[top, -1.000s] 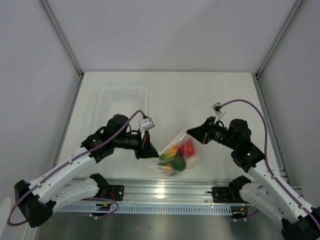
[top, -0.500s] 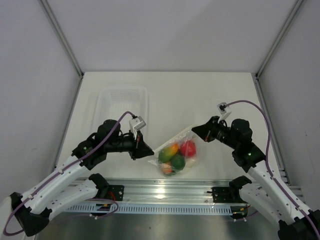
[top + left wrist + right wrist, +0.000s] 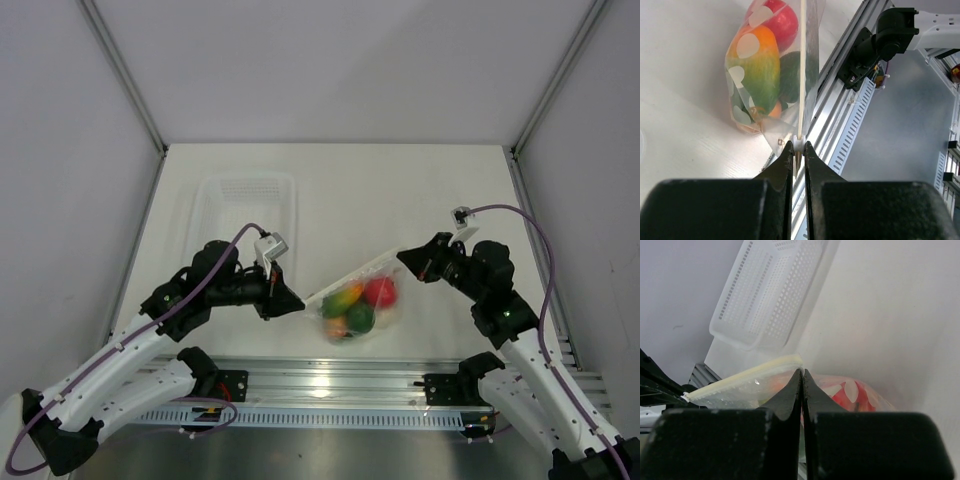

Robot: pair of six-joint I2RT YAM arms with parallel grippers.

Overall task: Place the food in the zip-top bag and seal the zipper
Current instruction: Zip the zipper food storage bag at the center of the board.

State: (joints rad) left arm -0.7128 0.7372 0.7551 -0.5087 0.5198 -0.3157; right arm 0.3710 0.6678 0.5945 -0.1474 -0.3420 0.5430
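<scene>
The zip-top bag (image 3: 390, 312) is stretched between the two end effectors over the near middle of the counter (image 3: 400, 190), a smooth white surface with a faint wood grain. The bag is made of thin, crinkly transparent film printed with white leaf-like patches, and its belly sags toward the counter under the weight of the food (image 3: 355, 308).

The zipper (image 3: 350, 277), a narrow pale strip, is drawn taut in a straight line that slants from near left to farther right. Its left end is pinched by the left end effector (image 3: 298, 303), whose black fingers are closed down to a thin slit on the strip. Its right end is clamped by the right end effector (image 3: 405, 255), whose tapered black fingers are pressed together over it.

Inside the bag, rounded glossy toy pieces are bunched together: a red piece (image 3: 378, 292), a yellow-red mango (image 3: 343, 298), a dark green piece (image 3: 360, 318) and a small orange piece (image 3: 335, 327). The other pieces cannot be made out.

A white perforated plastic tray (image 3: 205, 190), rectangular with rounded corners, lies on the far left of the counter, well apart from the bag. A ribbed aluminium rail (image 3: 330, 375) runs along the near edge, and plain pale grey walls (image 3: 330, 70) enclose the other three sides
</scene>
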